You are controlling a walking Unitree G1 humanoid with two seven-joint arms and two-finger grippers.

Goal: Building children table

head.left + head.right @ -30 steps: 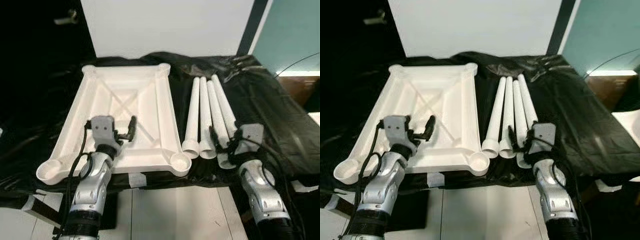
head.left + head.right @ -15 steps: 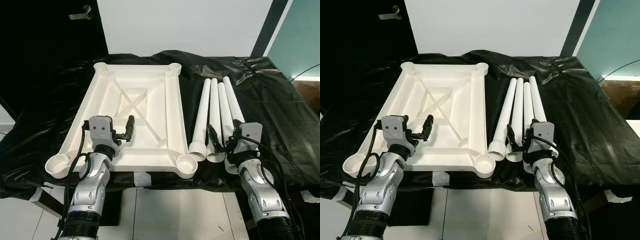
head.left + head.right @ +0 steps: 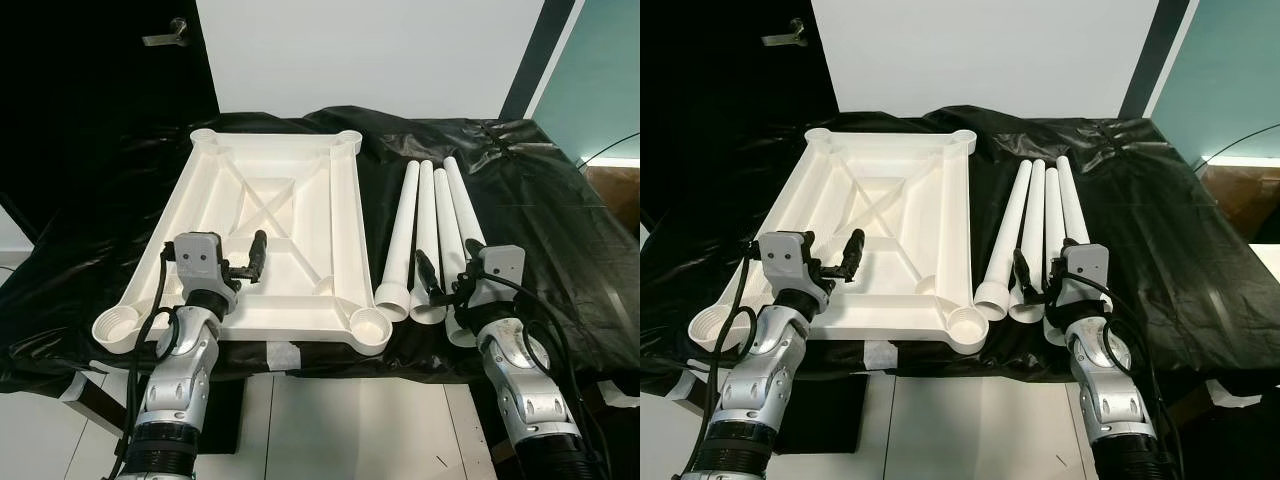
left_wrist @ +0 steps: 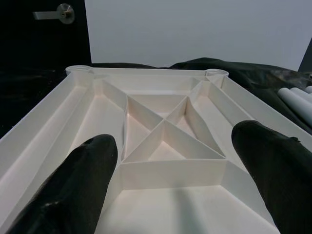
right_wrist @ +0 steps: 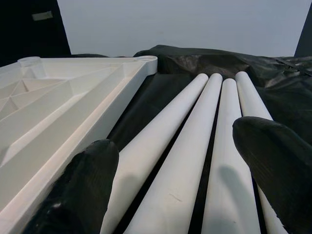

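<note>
while the head camera has steadied since a second ago, the white tabletop [image 3: 270, 235] lies upside down on the black sheet [image 3: 540, 230], four legs [image 3: 432, 240] just beside it. left wrist view: left gripper [image 4: 170, 180] wide above the ribs. right wrist view: right gripper [image 5: 180, 185] wide over the legs.
</note>
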